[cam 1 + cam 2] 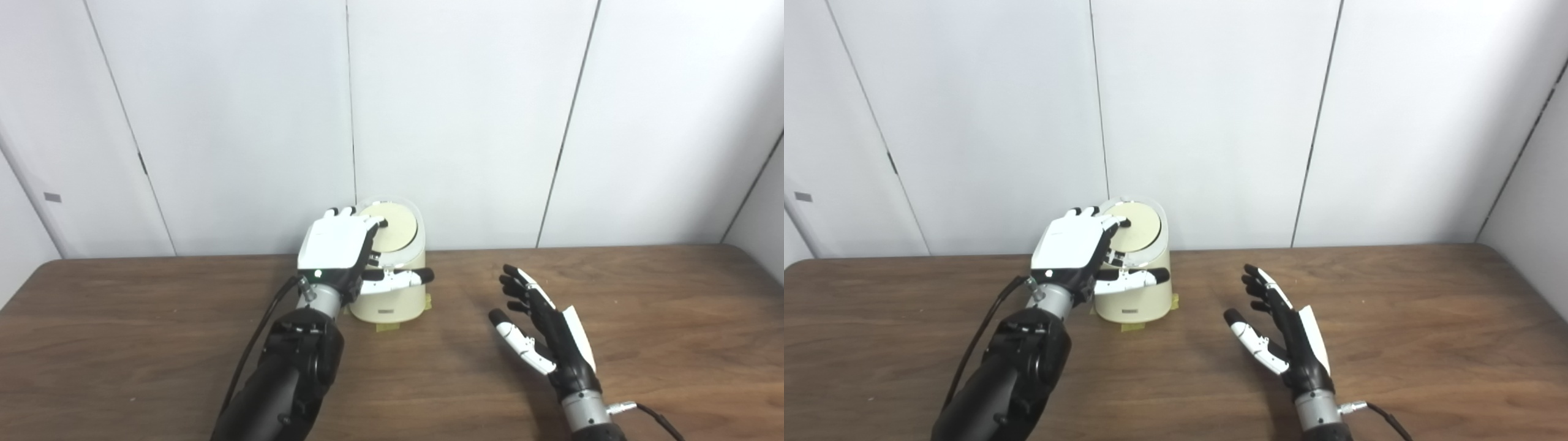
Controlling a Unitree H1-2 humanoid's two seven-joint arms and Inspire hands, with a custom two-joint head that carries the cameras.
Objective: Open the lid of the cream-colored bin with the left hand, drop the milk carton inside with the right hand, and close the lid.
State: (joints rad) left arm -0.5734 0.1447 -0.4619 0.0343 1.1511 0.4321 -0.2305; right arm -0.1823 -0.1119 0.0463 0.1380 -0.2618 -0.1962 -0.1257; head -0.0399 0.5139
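The cream-colored bin [392, 303] stands at the back middle of the table, close to the wall. Its round tan lid [397, 228] faces up and toward me, and I cannot tell whether it is fully down. My left hand [334, 245] lies over the lid's left side, fingertips on the disc and thumb [398, 279] stretched across the bin's front. My right hand [539, 324] hovers to the right of the bin, open, palm turned left, holding nothing. No milk carton shows in either view.
Strips of yellow tape [387, 326] mark the bin's foot on the brown wooden table [643, 343]. White wall panels [465, 122] stand right behind the bin. A black cable [257, 343] runs along my left forearm.
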